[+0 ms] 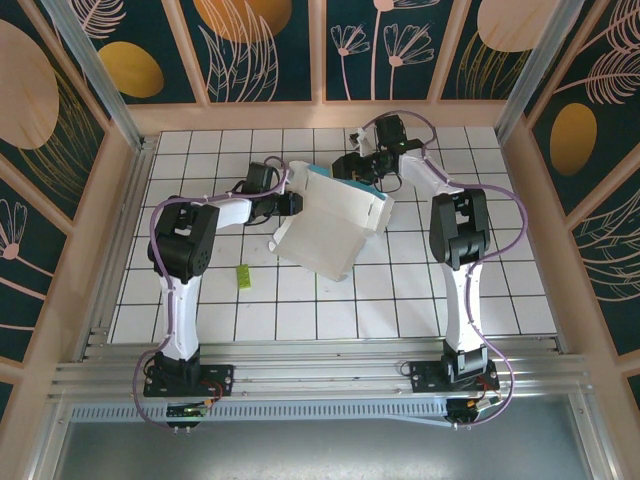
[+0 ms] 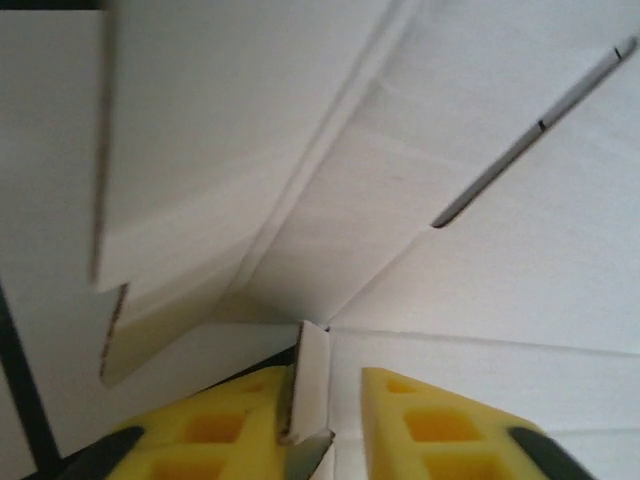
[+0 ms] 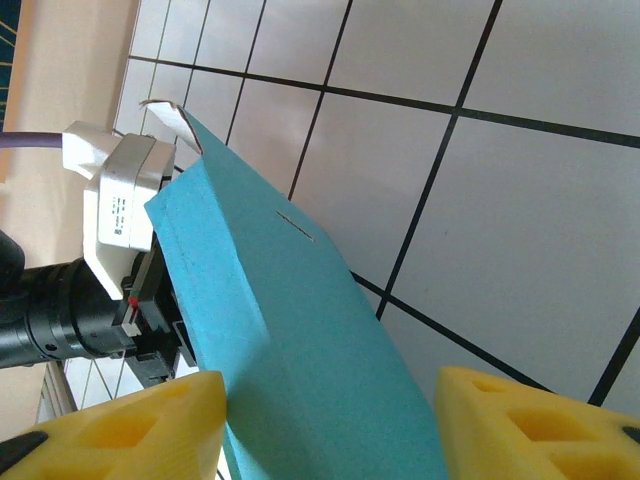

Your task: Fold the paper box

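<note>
The paper box [image 1: 335,225] is a partly folded card, whitish on top with a cyan strip at its far edge, tilted up over the middle tiles. My left gripper [image 1: 292,205] is at its left edge. In the left wrist view a small white flap [image 2: 312,385] stands between that gripper's [image 2: 322,388] yellow pads, against the left pad with a gap to the right one. My right gripper [image 1: 362,172] is at the box's far edge. A cyan panel of the box [image 3: 290,330] spans my right gripper [image 3: 330,385] from pad to pad, raised above the tiles.
A tiny yellow-green scrap [image 1: 242,277] lies on the tiles near the left arm. Wooden walls [image 1: 110,200] close in the tiled table on the left, right and back. The left arm's wrist housing [image 3: 115,200] sits just behind the cyan panel.
</note>
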`<state>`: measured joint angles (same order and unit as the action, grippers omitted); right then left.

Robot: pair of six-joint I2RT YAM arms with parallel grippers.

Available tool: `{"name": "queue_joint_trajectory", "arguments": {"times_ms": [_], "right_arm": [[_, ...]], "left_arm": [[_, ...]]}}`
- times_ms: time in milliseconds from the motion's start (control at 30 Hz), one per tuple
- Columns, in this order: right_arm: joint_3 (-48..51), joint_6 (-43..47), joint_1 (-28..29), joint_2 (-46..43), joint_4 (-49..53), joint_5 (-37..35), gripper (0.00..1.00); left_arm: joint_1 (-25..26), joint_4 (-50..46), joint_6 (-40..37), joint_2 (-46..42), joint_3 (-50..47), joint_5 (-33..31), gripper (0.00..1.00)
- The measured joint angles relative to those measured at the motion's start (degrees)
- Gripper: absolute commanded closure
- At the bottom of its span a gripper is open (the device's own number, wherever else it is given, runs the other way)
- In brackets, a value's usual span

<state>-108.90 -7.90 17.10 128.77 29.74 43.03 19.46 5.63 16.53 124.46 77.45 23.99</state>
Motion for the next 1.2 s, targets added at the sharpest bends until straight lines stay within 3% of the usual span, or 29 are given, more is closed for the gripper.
{"name": "queue_joint_trajectory", "arguments": {"times_ms": [167, 400, 1067, 1200], "right_arm": [[0.1, -0.1, 0.1, 0.0, 0.0, -0.1, 0.43], [0.1, -0.1, 0.1, 0.0, 0.0, -0.1, 0.43], [0.1, -0.1, 0.1, 0.0, 0.0, -0.2, 0.43], [0.1, 0.0, 0.1, 0.0, 0.0, -0.2, 0.43]], "left_arm": [[0.0, 0.2, -1.0, 0.0, 0.0, 3.1, 0.77], [0.3, -0.3, -3.8, 0.0, 0.1, 4.7, 0.66], [1.4, -6.6, -9.6, 0.4, 3.8, 4.9, 0.74], [1.8, -7.1, -10.3, 0.6, 4.2, 4.0, 0.63]]}}
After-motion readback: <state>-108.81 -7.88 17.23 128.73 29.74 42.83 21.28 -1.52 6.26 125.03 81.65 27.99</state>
